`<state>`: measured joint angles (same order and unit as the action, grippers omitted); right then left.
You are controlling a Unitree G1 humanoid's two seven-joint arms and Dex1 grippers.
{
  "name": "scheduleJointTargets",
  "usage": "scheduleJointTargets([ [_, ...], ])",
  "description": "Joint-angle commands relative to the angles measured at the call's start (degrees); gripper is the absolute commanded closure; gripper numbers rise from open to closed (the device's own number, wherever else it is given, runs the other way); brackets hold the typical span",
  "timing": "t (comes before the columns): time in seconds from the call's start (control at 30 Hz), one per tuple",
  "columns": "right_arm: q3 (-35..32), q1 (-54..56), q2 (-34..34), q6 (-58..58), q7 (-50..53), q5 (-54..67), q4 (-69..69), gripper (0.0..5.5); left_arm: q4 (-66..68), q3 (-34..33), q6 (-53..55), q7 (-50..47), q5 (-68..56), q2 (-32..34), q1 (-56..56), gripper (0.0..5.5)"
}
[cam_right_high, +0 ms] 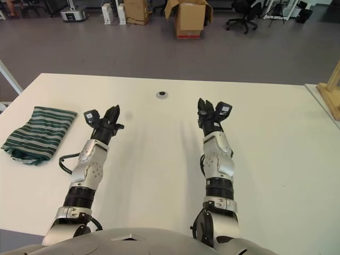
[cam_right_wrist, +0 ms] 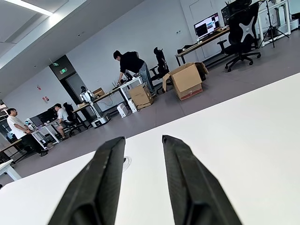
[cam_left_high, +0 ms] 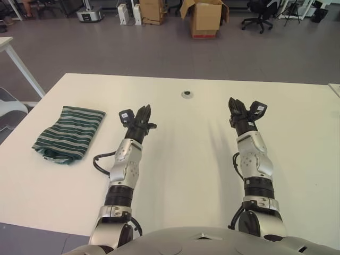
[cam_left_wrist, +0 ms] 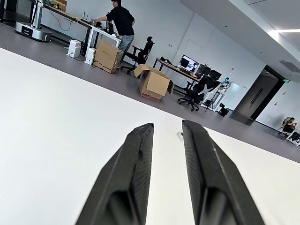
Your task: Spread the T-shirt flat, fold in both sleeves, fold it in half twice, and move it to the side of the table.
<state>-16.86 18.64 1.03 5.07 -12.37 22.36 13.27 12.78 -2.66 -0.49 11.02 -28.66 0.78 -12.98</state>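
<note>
The T-shirt (cam_left_high: 69, 133) lies folded into a compact green bundle with pale stripes, close to the counter's (cam_left_high: 180, 170) left edge, its near end a little rumpled. From my left jaws it sits at about 9 o'clock, well apart, with bare counter between us and nothing touching the cloth. From my right jaws it is also off toward 9 o'clock, much farther away, with my left arm (cam_left_high: 125, 164) in between.

My left jaws are released: the two dark fingers (cam_left_wrist: 126, 183) stand parted by a narrow gap with nothing between them. My right jaws are the same, fingers (cam_right_wrist: 96, 187) slightly apart and grasping nothing.

Both forearms stretch forward over the counter, roughly side by side. The left arm angles slightly toward 1 o'clock, and a black cable (cam_left_high: 100, 160) loops out beside its forearm. The right arm (cam_left_high: 254, 159) angles slightly toward 11 o'clock. Both sets of jaws are held clear above the surface, and do not touch it.

A small round fitting (cam_left_high: 186, 94) is set into the counter at 12 o'clock, between the lines of my two arms and well ahead of both jaws. Beyond the far edge, on the floor, stands an open cardboard box (cam_left_high: 206, 18), with an office chair (cam_left_high: 259, 15) at its 3 o'clock.
</note>
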Motion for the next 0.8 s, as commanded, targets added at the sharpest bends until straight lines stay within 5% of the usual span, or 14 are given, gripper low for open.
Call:
scheduleJointTargets([
  [0.03,0.99,-0.13,0.30,-2.53,0.25,-0.99,1.83,4.02,-0.76,-2.00,-0.89,-1.91,2.75,-0.14,-0.21,4.40],
  [0.8,3.35,3.04,-1.75,-9.91,2.68,-5.26,7.44,4.02,4.04,-7.00,-5.34,0.62,6.05,-1.84,-1.21,4.40],
])
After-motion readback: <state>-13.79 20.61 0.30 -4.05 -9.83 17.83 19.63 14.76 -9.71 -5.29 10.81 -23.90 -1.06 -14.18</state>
